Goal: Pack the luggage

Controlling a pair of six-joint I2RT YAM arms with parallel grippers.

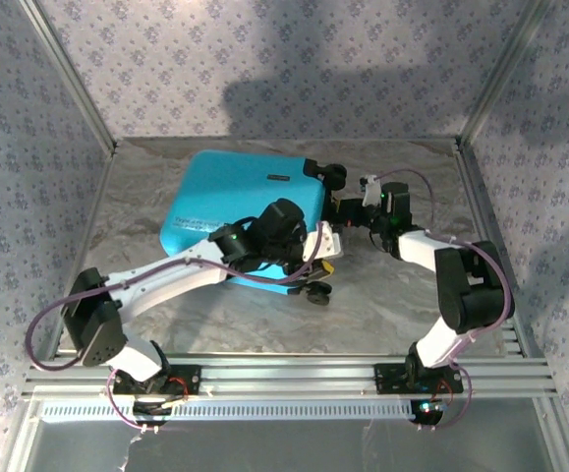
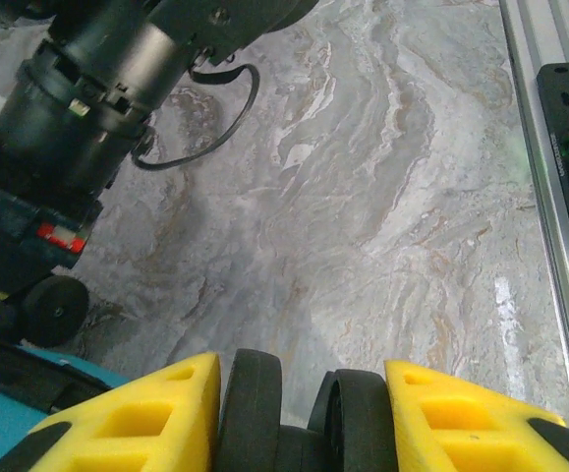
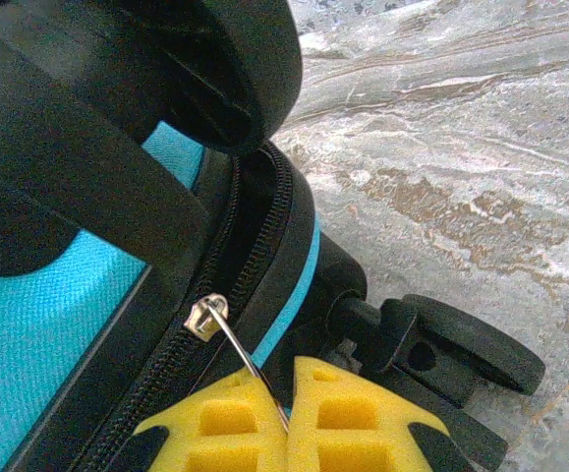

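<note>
The luggage [image 1: 235,192] has a smooth blue plastic shell, its zip pull [image 3: 208,317] is shiny metal, and its wheel [image 2: 255,403] is dull black plastic. The bench [image 1: 392,295] looks like smooth, glossy grey marble. The right pincer [image 3: 286,388] has yellow foam pads [image 3: 353,423].

A grey marbled tabletop [image 1: 392,305] lies between floral-papered walls [image 1: 166,49]

Light is bright and even, coming from above, and a broad soft shadow lies on the far wall [image 1: 294,98]. The marble table [image 2: 363,246] carries a pale streak of glare, while the close yellow fingers [image 2: 137,418] look slightly soft.
</note>
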